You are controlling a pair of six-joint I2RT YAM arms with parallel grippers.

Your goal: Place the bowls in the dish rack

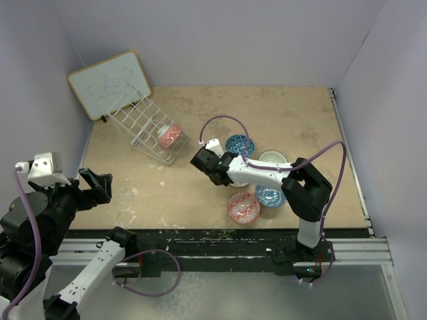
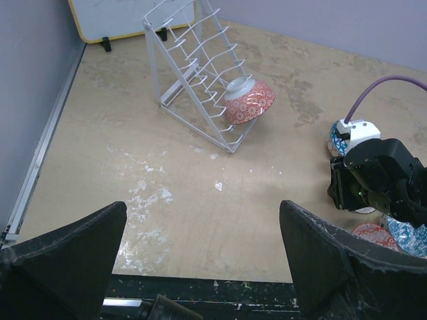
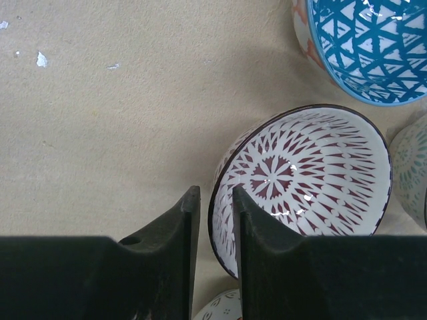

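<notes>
R claw is nearly closed, pinching the rim of the dark-rimmed bowl, w/ one finger outside the wall and the other inside. That bowl is tipped toward the wrist cam. Can't tell if it's clear of the worktop. In the top view it's hidden under the arm.

Just beyond it is a blue bowl, cut off by the frame top. A pale green-patterned bowl is cut off at the rt edge.

L claw is spread wide w/ nothing in it, over the near worktop edge and well apart from the bowls.

The dish rack is far left, tilted, near the whiteboard. A red bowl lies on its side at the rack's lower end, foot ring showing.

The gripped bowl is glossy, w/ a maroon starburst on white inside. The blue one has a triangle lattice. The rack is thin white wire grid. The worktop is tan and mottled w/ white scuffs.
</notes>
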